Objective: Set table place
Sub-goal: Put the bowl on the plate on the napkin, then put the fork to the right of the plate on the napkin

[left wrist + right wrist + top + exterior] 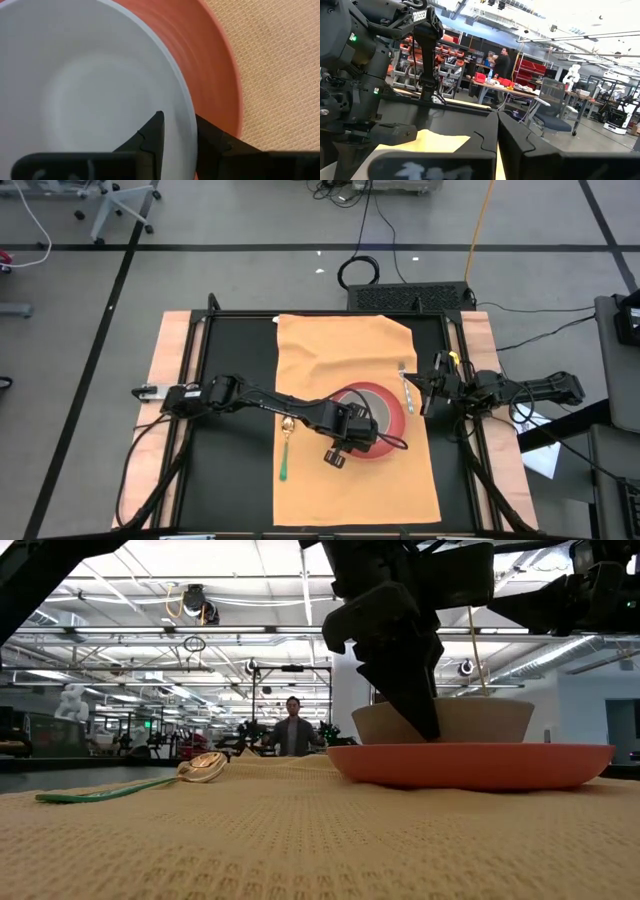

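Observation:
The orange-tan cloth mat (330, 350) lies flat on the black tabletop. A round red plate (392, 415) rests on the mat and carries a pale bowl (365, 410) (470, 720). My left gripper (352, 423) (182, 125) is at the bowl's near rim, shut on it. A gold spoon with a green handle (285, 448) (130, 785) lies on the mat left of the plate. A fork (406, 388) lies right of the plate. My right gripper (424, 392) (497, 132) hovers just right of the fork, shut and touching nothing. My left gripper holds the bowl by its rim (192, 120), one finger (155, 132) inside the hollow and the other (215, 140) outside the wall. The fingers come from above, pointing down (405, 690). The bowl stands upright with its base on the red plate (470, 765).
The raised black frame (200, 330) borders the tabletop, with wooden edges outside it. Bare mat stretches beyond the plate toward the far edge and in front of it toward the near edge. A person (292, 725) stands in the room far behind the table.

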`<state>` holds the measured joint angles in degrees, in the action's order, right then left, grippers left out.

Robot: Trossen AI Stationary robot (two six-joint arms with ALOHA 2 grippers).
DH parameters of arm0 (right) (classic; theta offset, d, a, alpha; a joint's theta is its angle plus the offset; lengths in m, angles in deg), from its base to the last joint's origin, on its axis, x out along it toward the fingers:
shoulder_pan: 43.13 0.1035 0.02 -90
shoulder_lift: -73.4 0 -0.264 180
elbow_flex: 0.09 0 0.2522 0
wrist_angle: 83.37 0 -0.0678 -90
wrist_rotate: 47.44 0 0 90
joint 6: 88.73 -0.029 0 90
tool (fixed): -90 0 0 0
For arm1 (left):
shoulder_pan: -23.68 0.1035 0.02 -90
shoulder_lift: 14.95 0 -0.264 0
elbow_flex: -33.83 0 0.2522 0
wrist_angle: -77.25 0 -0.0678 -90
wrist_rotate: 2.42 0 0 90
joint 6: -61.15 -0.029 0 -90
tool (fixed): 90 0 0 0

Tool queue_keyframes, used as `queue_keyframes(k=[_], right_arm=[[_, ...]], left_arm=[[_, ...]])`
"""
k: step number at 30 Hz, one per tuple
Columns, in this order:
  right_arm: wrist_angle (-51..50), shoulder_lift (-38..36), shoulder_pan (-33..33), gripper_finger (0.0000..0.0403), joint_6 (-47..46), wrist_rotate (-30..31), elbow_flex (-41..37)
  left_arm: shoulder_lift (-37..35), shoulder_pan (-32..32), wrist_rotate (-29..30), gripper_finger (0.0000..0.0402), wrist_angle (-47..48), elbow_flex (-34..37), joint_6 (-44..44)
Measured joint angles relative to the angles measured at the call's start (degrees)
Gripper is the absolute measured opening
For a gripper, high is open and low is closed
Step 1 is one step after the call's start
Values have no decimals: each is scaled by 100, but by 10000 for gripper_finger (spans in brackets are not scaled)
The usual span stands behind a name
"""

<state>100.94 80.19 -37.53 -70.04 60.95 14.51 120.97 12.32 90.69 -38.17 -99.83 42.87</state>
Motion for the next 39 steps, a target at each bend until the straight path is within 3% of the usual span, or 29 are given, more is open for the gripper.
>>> queue_keyframes(k=[9, 29, 32, 39], right_arm=[[2, -2, -1, 0, -1, 0, 0], [0, -2, -1, 0, -1, 0, 0], [0, -2, 0, 0, -40, 0, 0], [0, -2, 0, 0, -65, 0, -2]], left_arm=[[-13, 1, 366, 86, 325, -227, 0], [-24, 3, 47, 89, 564, -350, 155], [-24, 3, -166, 112, 564, -350, 246], [-22, -34, -79, 214, 562, -348, 247]])
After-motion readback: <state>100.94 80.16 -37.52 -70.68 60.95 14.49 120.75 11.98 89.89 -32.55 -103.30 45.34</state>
